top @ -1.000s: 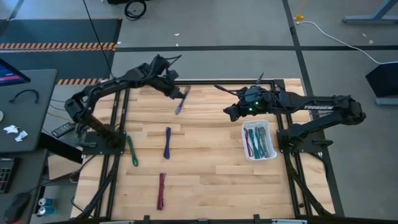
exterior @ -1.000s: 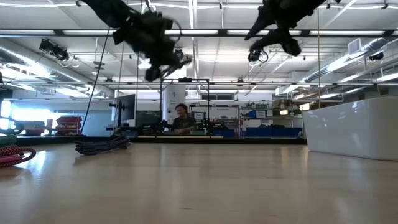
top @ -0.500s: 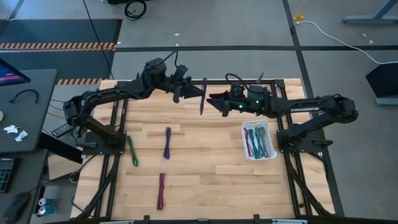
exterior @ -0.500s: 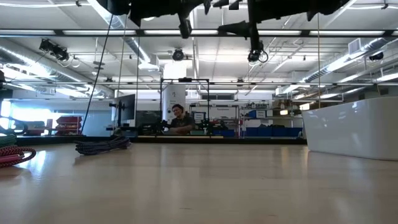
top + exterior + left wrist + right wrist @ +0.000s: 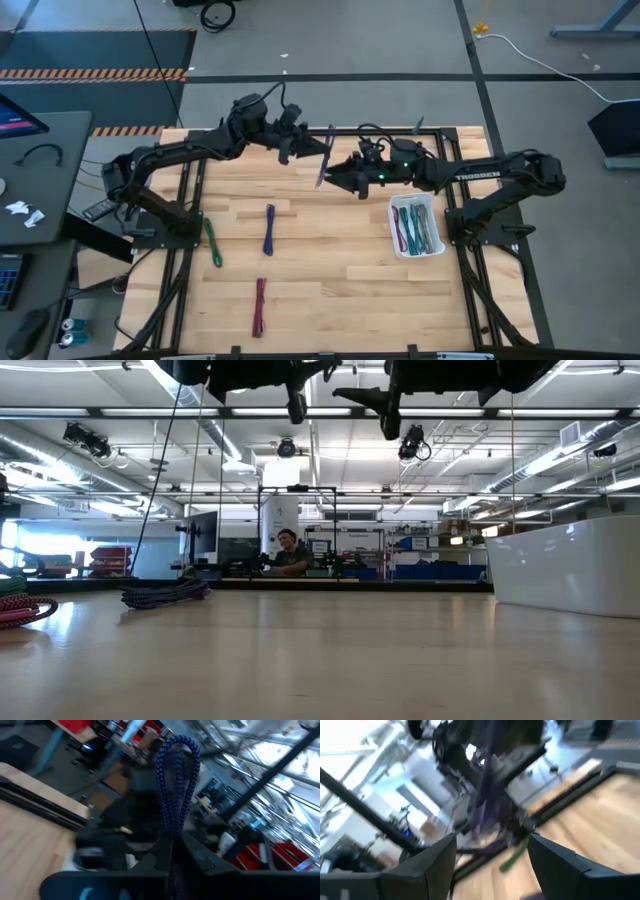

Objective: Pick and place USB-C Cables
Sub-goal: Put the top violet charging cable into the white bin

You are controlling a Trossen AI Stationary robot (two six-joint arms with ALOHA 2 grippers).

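A blue-purple USB-C cable point(image 5: 323, 155), folded into a narrow loop, hangs high over the table's far middle with my left gripper point(image 5: 308, 150) shut on it. My right gripper point(image 5: 333, 172) stands open just to its right, fingers pointing at the cable's near half without touching it; its wrist view shows the cable point(image 5: 487, 790) ahead of the spread fingers. A purple cable point(image 5: 269, 228), a green one point(image 5: 213, 242) and a maroon one point(image 5: 259, 305) lie flat on the wood. A white bin point(image 5: 437, 205) at the right holds several cables. My left gripper pinches the folded cable between its two fingers at a spot along its length point(image 5: 172, 842). The looped end point(image 5: 176, 755) sticks out free beyond the fingertips. The fingers come level from the table's left and lie across the cable. The cable is lifted clear of the table.
Black frame rails point(image 5: 190, 200) run along the table's left and right sides. In the low view coiled cords point(image 5: 160, 595) and coloured cords point(image 5: 20, 608) lie at the far left of the tabletop. A person point(image 5: 288, 552) sits in the room beyond.
My left gripper has carried the blue-purple cable toward the table's right and a little toward the far edge, and the cable has turned more upright in the high view. My right gripper has moved left toward the cable, and its fingers now stand spread.
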